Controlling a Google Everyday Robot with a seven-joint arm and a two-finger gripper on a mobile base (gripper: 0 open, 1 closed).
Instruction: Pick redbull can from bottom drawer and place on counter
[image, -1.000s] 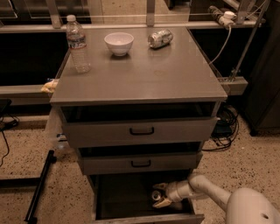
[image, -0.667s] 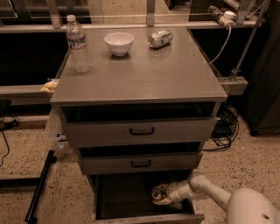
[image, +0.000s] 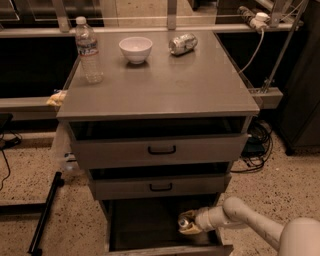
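The bottom drawer (image: 150, 220) of the grey cabinet is pulled open and its inside is dark. My gripper (image: 189, 225) reaches into it from the right, on the white arm (image: 240, 215). It is shut on the redbull can (image: 184, 223). Only the can's small shiny silver top shows between the yellowish fingers, at the drawer's right side. The counter (image: 165, 85) is the flat grey top of the cabinet, high above the gripper.
On the counter stand a water bottle (image: 88, 49) at the back left, a white bowl (image: 135, 49) and a dented silver can (image: 183, 44) lying on its side. The two upper drawers (image: 161, 150) stand slightly open above the gripper. Cables (image: 257, 145) lie on the floor at the right.
The gripper and the can have shifted only slightly inside the bottom drawer. Nothing on the counter has moved.
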